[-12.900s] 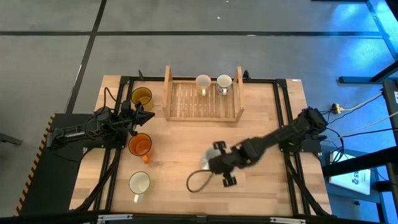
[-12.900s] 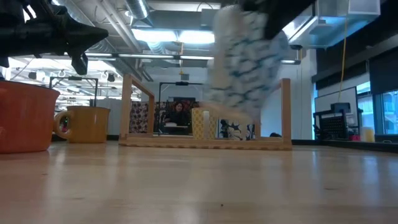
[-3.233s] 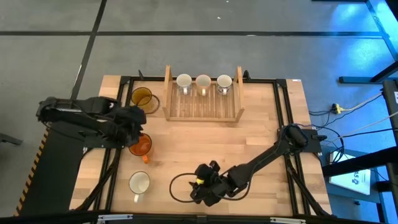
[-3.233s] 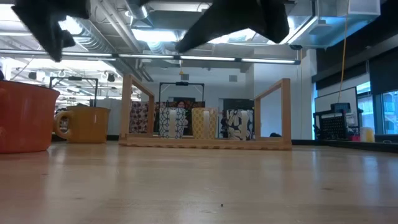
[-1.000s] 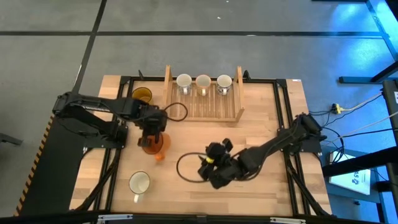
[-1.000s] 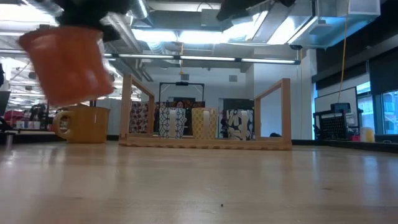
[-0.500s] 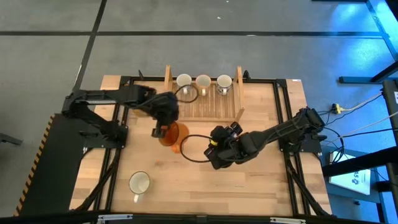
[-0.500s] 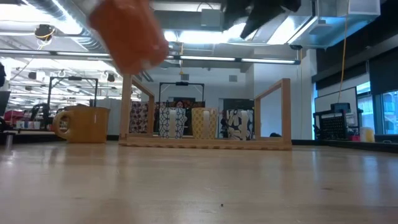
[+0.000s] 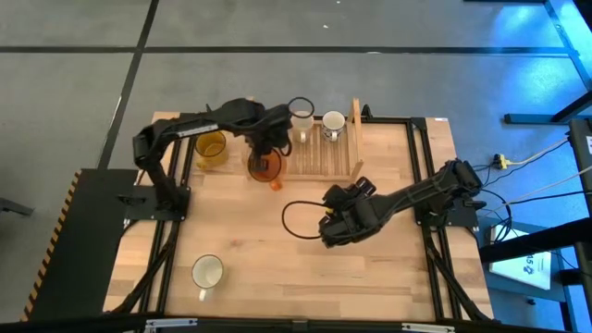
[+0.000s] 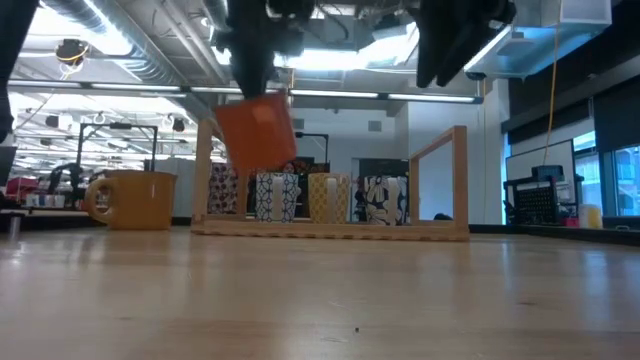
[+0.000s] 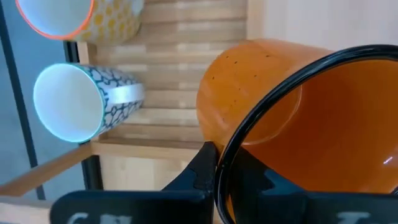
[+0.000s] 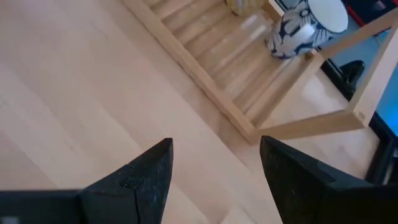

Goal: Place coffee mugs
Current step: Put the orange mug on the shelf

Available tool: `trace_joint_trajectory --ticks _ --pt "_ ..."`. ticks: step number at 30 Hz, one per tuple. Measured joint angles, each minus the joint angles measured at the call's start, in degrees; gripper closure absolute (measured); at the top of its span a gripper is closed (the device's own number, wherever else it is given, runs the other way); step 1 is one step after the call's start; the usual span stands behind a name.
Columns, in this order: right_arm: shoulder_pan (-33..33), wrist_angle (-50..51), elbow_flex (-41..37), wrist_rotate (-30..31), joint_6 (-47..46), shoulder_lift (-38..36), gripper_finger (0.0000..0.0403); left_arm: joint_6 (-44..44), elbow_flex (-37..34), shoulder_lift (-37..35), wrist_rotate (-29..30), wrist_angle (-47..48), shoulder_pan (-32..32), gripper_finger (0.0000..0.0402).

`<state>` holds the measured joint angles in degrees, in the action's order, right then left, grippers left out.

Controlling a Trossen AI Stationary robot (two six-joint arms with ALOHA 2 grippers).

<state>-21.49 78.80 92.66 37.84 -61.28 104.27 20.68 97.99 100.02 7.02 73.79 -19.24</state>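
Wooden tabletop (image 9: 388, 268), far edge: I hold the orange mug (image 9: 265, 166) clamped in my left gripper (image 9: 264, 148), raised at the slatted tray (image 9: 326, 165)'s left end for racking; my right gripper (image 9: 335, 222) waits mid-table, fingers apart.

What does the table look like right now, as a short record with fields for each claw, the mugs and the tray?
left claw: shut on the orange mug, held in the air over the tray's left front corner
right claw: open, holding nothing, above bare table in front of the tray
tray: wooden, slatted, at the table's far edge
mugs in tray: three patterned ones in a row at the back
yellow mug: on the table left of the tray
white mug: on the table near the front left
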Motion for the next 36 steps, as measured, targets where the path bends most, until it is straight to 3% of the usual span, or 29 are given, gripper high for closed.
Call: trace_joint_trajectory --ticks 6,14,19,36 --pt "0.1 -3.0 -7.5 -5.9 -1.7 -0.7 0.0174 2.6 0.0 4.3 1.4 -0.2 -3.2 0.0385" --pt "0.1 -11.8 -13.8 -9.3 -1.5 -1.9 0.0174 7.4 0.1 8.8 2.9 -2.5 -5.6 0.0385" --pt "0.1 -14.4 -14.5 -10.0 -1.5 -1.9 0.0174 10.3 0.1 11.3 4.2 -2.9 -6.4 0.0385" --pt "0.1 -14.9 -14.5 -10.5 -1.5 -1.9 0.0174 17.8 0.2 13.8 0.5 -3.6 -8.7 0.0382"
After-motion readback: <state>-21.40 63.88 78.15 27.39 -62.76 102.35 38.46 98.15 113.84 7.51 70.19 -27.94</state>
